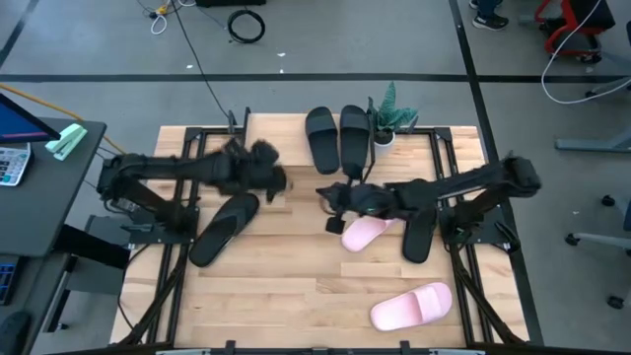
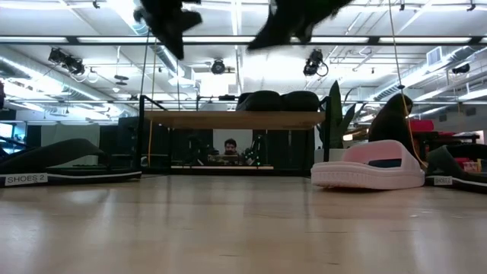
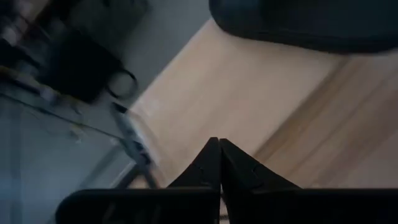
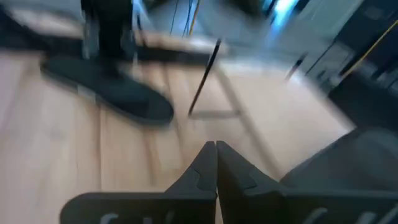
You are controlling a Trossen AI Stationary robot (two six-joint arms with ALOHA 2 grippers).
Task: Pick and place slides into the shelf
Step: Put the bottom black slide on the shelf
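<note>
Two black slides (image 1: 322, 138) (image 1: 353, 136) lie soles down side by side on the shelf's plank top (image 1: 286, 126) at the table's far edge; the low view shows them on the plank (image 2: 228, 119). A third black slide (image 1: 225, 229) lies on the table at the left. A fourth (image 1: 419, 237) lies at the right beside a pink slide (image 1: 365, 232). The second pink slide (image 1: 412, 306) lies near the near edge. My left gripper (image 1: 279, 180) is shut and hovers above the table, in front of the shelf. My right gripper (image 1: 325, 195) is shut, just left of the pink slide.
A small potted plant (image 1: 392, 116) stands at the shelf's right end. Bare slatted tabletop (image 1: 296, 286) stretches between the left black slide and the near pink slide. Black metal frame rails (image 1: 163, 286) run along both table sides. A desk with a calculator (image 1: 10, 163) sits off the left.
</note>
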